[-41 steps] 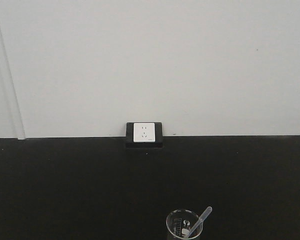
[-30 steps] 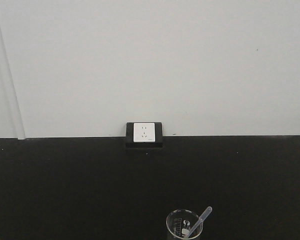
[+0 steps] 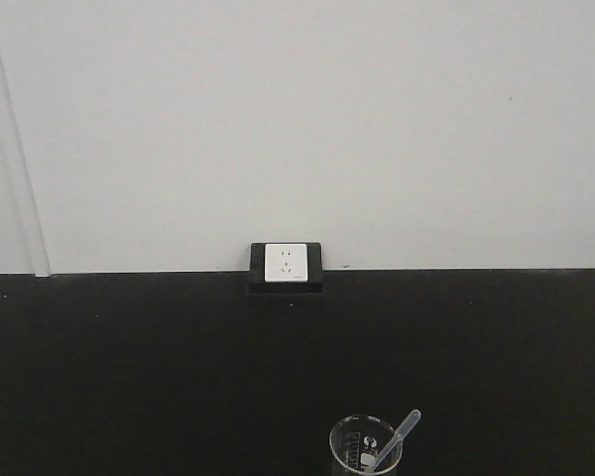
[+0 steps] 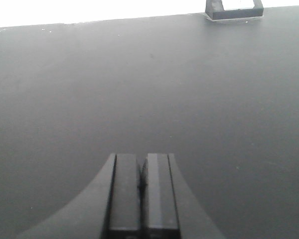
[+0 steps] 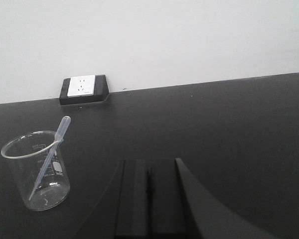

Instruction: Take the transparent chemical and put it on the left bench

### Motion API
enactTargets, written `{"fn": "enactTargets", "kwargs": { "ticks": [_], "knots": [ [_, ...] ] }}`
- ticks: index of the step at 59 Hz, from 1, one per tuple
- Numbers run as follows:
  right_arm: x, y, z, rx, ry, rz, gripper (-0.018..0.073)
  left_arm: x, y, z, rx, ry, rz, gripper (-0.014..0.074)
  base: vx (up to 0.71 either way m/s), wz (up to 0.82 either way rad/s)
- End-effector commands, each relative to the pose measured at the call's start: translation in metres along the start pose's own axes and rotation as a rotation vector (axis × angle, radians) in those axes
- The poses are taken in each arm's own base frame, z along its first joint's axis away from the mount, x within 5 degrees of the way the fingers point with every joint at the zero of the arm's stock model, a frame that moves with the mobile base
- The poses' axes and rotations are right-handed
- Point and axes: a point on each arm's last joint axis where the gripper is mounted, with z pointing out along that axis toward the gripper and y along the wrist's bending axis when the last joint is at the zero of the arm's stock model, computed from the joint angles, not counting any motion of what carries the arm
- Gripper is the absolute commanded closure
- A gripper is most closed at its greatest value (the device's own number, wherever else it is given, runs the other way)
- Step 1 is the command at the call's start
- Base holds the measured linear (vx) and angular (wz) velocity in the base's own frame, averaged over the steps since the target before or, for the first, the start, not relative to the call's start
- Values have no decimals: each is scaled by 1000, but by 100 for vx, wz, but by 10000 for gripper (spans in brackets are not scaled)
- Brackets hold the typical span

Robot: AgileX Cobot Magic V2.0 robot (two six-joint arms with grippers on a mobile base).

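1. Black matte worktop (image 3: 129, 377) is spread across the lower part of the front view. Its far edge is met by a white wall (image 3: 278, 119), and at the far left a pale vertical strip (image 3: 20, 149) is seen running down to that edge.
2. The left pincer (image 4: 142, 164) is shown with its two pads pressed together, only a thin dark seam between them and nothing gripped. Open worktop surface lies ahead of it and to both sides, up to the wall line.
3. A black-framed white wall socket (image 3: 286, 265) is set at the back edge, near the middle of the front view. In the left-wrist view it is cut off by the upper border.
4. The beaker (image 3: 365, 448), clear glass with white printed marks, is stood upright on the worktop right of centre, well apart from the socket. Its base is cut off by the lower border of the front view, but it is seen whole in the right-wrist view (image 5: 37, 172).
5. A translucent dropper (image 3: 397, 436) is leaned inside the beaker, its bulb end raised over the rim. Whether any liquid is held cannot be told.
6. The right pincer (image 5: 148, 167) is likewise closed together and empty. It is placed to the right of the beaker and apart from it, with open worktop to its right as far as the wall.
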Motion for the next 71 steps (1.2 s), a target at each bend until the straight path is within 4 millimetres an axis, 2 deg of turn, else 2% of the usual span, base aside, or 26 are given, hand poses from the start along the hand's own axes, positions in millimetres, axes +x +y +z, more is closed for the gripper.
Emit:
{"fn": "enactTargets", "kwargs": {
  "ticks": [1, 10, 20, 28, 36, 44, 55, 65, 71],
  "knots": [
    [-9, 1, -1, -6, -107, -14, 567, -3, 0, -1, -2, -81, -9, 600, 0, 0],
    [-31, 3, -6, -15, -194, -16, 567, -3, 0, -1, -2, -81, -9, 600, 0, 0],
    [-78, 9, -12, -20, -269, -37, 567, -3, 0, -1, -2, -81, -9, 600, 0, 0],
    [-115, 13, 5, -17, -243, -37, 567, -3, 0, -1, -2, -81, -9, 600, 0, 0],
    [-136, 15, 29, -15, -221, -37, 567, -3, 0, -1, -2, -81, -9, 600, 0, 0],
    [-144, 16, 50, -13, -195, -37, 564, -3, 0, -1, -2, -81, -9, 600, 0, 0],
    [-141, 15, 68, -13, -184, -27, 532, -3, 0, -1, -2, -81, -9, 600, 0, 0],
    [-140, 15, 73, -14, -174, -7, 434, -3, 0, -1, -2, -81, -9, 600, 0, 0],
    [-139, 15, 73, -13, -173, -7, 315, -3, 0, -1, -2, -81, -9, 600, 0, 0]
  ]
}}
